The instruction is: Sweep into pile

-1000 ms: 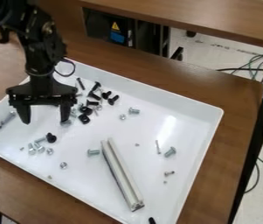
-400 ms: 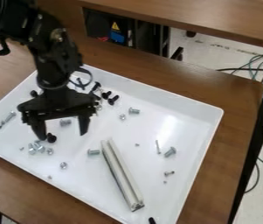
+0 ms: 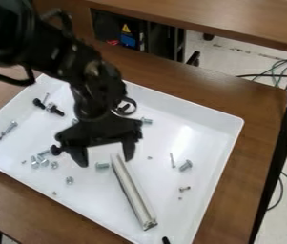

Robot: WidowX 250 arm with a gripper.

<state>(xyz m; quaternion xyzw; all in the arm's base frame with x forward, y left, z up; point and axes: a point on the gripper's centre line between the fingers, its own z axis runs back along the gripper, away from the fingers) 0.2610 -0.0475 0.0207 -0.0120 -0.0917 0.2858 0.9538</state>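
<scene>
Metal bar (image 3: 132, 193), likely sweeping tool, lies ungrasped in white tray (image 3: 233, 136). Pincer (image 3: 107, 162) over its far end, fingers spread wide, holding nothing. Silver bolts (image 3: 35, 162) loosely clustered at left; black bolts (image 3: 55, 110) farther back; several bolts and screws right of bar. No single pile: gripping bar, most sweeping seem left. Tray on wooden worktop (image 3: 260, 114).

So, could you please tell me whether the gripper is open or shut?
Open: the gripper has its two fingers well apart, with the white tray showing between them.
</scene>
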